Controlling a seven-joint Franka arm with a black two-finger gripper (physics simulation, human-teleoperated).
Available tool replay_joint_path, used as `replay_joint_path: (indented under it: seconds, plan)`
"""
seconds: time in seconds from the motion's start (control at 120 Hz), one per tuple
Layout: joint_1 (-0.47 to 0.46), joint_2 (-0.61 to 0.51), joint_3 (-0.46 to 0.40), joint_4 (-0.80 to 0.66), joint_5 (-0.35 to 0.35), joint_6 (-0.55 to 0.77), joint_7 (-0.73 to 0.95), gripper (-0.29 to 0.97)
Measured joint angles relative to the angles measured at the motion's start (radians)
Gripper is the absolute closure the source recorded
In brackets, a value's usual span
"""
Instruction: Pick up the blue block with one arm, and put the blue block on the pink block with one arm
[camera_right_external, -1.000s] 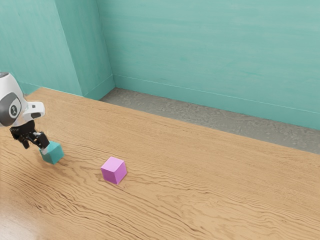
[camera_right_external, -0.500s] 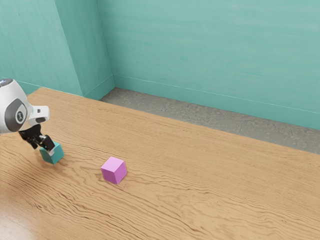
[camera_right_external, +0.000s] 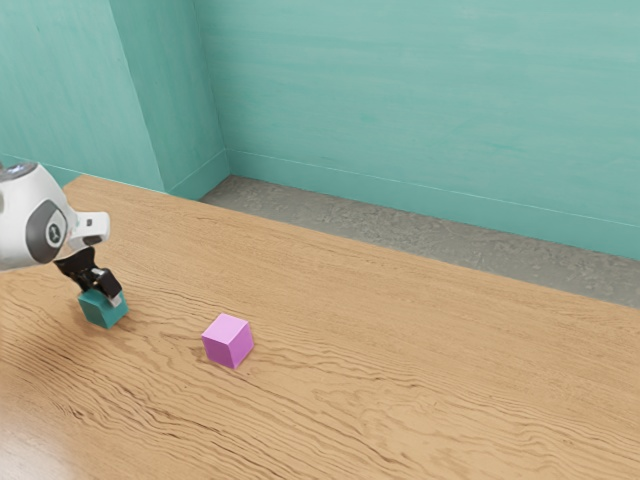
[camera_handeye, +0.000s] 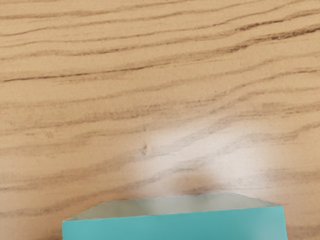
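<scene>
The blue block (camera_right_external: 101, 313), a teal cube, rests on the wooden table near the exterior view's left. My gripper (camera_right_external: 99, 291) stands directly over it, open, with one black finger on each side of the block's top. In the wrist view the blue block (camera_handeye: 175, 220) lies just under my hand, with bare wood beyond it. The pink block (camera_right_external: 228, 340) sits on the table to the right of the blue block, about two block widths away and apart from it.
The wooden table (camera_right_external: 400, 380) stretches far to the exterior view's right. Teal walls (camera_right_external: 400, 90) and a grey floor strip (camera_right_external: 450, 240) lie behind the table's back edge.
My hand has moved to the exterior view's right and turned more upright, coming from beside the blue block to over it. Neither block has moved.
</scene>
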Motion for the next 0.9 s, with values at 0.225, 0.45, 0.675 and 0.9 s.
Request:
replay_joint_path:
  seconds: [0.225,0.45,0.675,0.9]
  plan:
    - [-0.004,0.018,0.000,0.012,0.002,0.020,0.024,0.17]
    - [-0.011,0.015,0.001,0.011,0.005,0.027,0.037,0.26]
    - [-0.018,-0.040,-0.015,0.012,0.014,-0.021,0.026,0.32]
    - [-0.106,-0.210,-0.111,-0.010,-0.010,-0.160,-0.089,0.32]
